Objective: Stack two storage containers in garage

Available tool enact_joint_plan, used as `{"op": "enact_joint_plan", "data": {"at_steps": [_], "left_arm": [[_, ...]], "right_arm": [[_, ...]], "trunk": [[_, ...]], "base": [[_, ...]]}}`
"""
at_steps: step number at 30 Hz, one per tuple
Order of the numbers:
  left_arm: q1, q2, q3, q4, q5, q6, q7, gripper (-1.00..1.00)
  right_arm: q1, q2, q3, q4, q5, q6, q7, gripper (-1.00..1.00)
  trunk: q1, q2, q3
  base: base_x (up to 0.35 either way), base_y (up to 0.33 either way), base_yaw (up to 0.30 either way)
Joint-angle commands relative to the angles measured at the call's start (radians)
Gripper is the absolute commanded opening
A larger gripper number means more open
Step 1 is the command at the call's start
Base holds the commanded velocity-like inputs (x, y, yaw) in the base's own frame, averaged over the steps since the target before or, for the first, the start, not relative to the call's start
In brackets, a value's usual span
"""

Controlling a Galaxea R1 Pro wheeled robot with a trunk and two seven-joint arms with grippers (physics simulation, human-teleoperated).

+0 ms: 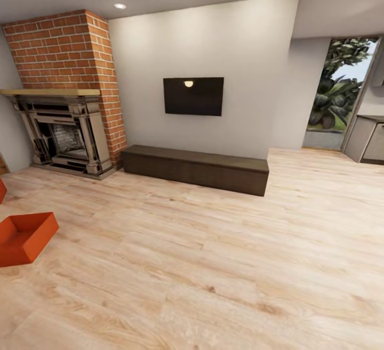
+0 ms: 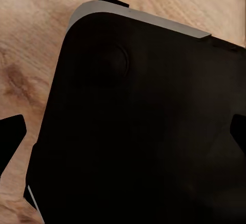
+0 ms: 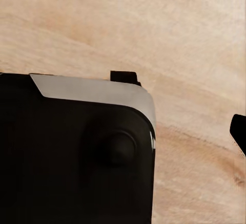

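The head camera looks across the living room (image 1: 213, 264), with light wood planks running over the floor. One storage container (image 1: 24, 237), an open orange-red bin, sits on the planks at the far left of that view, tilted corner-on to the camera. Just behind it, at the very left edge, a small orange-red corner (image 1: 2, 190) pokes in; it may be the second bin, but too little shows to be sure.

A red brick fireplace (image 1: 66, 94) stands against the back left wall, with a long dark brown bench (image 1: 194, 168) beside it under a black television (image 1: 193, 96). A glass door (image 1: 341, 94) with greenery behind it opens at the right.

In the left wrist view, a black fingertip (image 2: 10, 141) of the left gripper shows at one edge and another at the opposite edge, wide apart, with nothing held between them; beyond them lies the robot's dark base (image 2: 143, 131) over the planks. In the right wrist view only one dark fingertip (image 3: 239, 130) of the right gripper shows, so I cannot tell whether it is spread or closed. The same dark base (image 3: 72, 157) lies beyond it, above bare planks.
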Motion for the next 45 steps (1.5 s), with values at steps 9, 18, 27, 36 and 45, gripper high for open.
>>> {"op": "enact_joint_plan", "data": {"at_steps": [9, 18, 27, 36, 45], "left_arm": [[0.000, 0.000, -0.005, -0.001, 0.002, -0.002, 0.000, 1.00], [0.000, 0.000, 0.001, -0.001, 0.002, -0.002, 0.000, 1.00], [0.000, 0.000, -0.002, -0.001, 0.003, -0.002, 0.000, 1.00], [0.000, 0.001, 0.000, -0.001, 0.003, -0.002, 0.000, 1.00], [0.000, 0.001, 0.001, -0.001, 0.004, -0.002, 0.000, 1.00]], "right_arm": [[-0.001, -0.004, 0.002, 0.001, -0.010, -0.011, -0.009, 1.00], [-0.001, -0.004, 0.013, 0.001, -0.002, -0.012, -0.014, 1.00], [-0.001, -0.005, 0.009, 0.001, -0.003, -0.010, -0.014, 1.00], [-0.001, -0.005, 0.009, 0.001, -0.004, -0.009, -0.015, 1.00], [-0.001, -0.005, 0.007, 0.001, -0.004, -0.008, -0.015, 1.00]], "trunk": [[0.001, 0.000, -0.001], [0.001, 0.000, -0.001], [0.001, 0.000, -0.001], [0.001, 0.000, -0.001], [0.001, 0.000, -0.001]], "base": [[0.323, 0.000, 0.000], [0.323, 0.000, 0.000], [0.323, 0.000, 0.111], [0.323, 0.000, 0.261], [0.323, 0.000, 0.268]]}}
